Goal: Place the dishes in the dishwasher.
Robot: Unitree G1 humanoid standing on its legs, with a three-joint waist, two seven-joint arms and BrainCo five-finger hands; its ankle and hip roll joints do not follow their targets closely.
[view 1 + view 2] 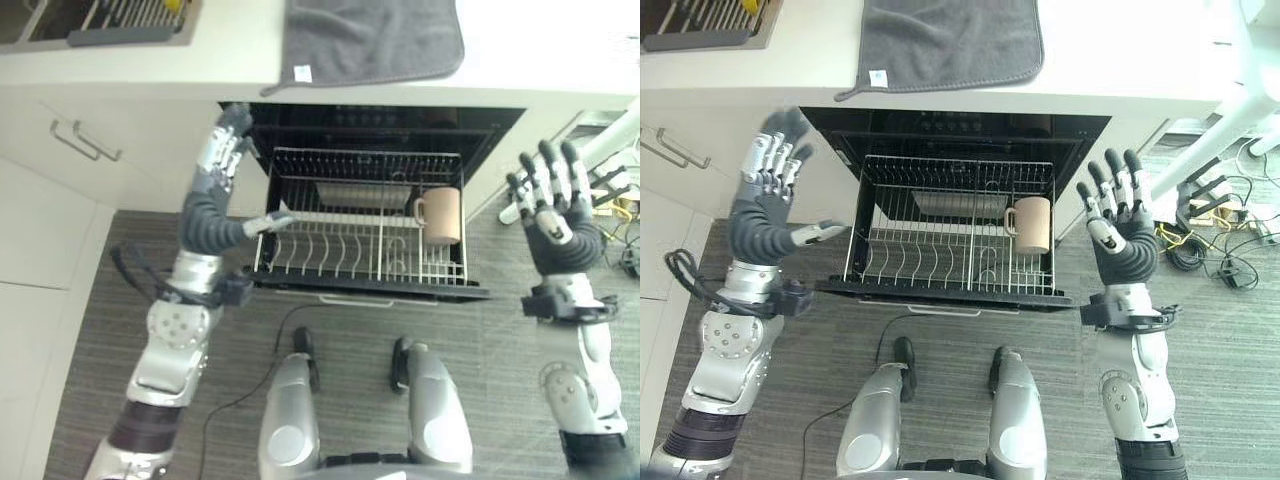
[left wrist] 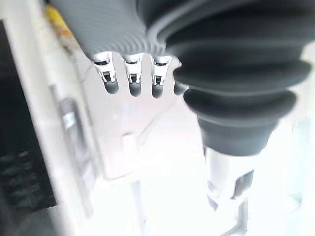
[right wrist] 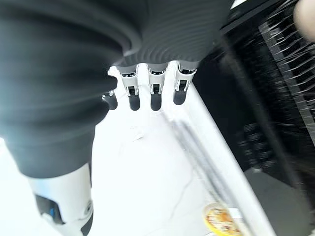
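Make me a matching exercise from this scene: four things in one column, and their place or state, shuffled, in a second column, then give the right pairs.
Things:
1. mug
2. grey towel
3. left hand
4. right hand

Places or states:
A. raised, open, beside the rack's right side
B. lying on the countertop above the dishwasher
C. lying on its side in the pulled-out rack
D. raised, open, at the rack's left side

Pairs: 1-C, 2-B, 3-D, 4-A
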